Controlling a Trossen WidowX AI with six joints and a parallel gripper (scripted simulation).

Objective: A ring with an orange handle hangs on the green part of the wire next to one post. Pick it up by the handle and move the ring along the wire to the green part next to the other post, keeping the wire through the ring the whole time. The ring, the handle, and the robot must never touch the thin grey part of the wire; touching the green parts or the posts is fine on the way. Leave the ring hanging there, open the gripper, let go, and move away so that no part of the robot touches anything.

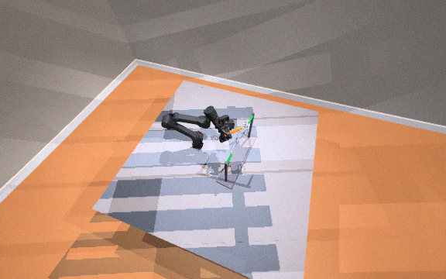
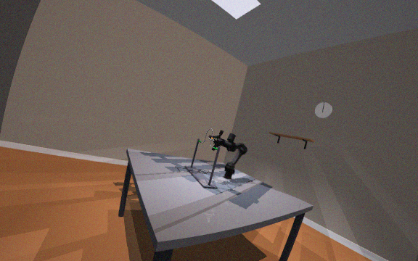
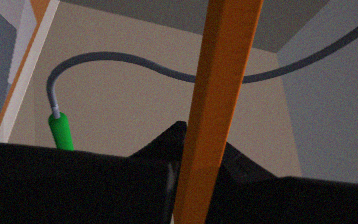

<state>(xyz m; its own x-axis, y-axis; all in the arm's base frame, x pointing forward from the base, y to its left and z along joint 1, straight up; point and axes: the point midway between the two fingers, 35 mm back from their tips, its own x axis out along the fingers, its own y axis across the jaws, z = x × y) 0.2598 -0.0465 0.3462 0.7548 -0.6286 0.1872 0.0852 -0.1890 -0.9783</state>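
My gripper point(image 1: 228, 135) point(image 3: 188, 131) is shut on the orange handle point(image 1: 236, 130) point(image 3: 217, 90), which points away from the fingers. The pale ring point(image 1: 245, 125) is at the handle's far end, close to the upper green part point(image 1: 251, 118) in the top view; whether it touches the wire is too small to tell. The ring is outside the wrist view. The grey wire point(image 3: 110, 56) curves behind the handle there, ending at a green part point(image 3: 61, 132). The other green part point(image 1: 229, 158) is by the lower post point(image 1: 226, 172). In the exterior view the ring shows just left of the gripper.
The upper post point(image 1: 250, 129) and lower post stand on a thin base plate point(image 2: 197, 180) on the table point(image 2: 180, 217). The exterior view shows the far post point(image 2: 194, 154) and near post point(image 2: 214, 168), with the arm beside them. Striped shadows cross the table top.
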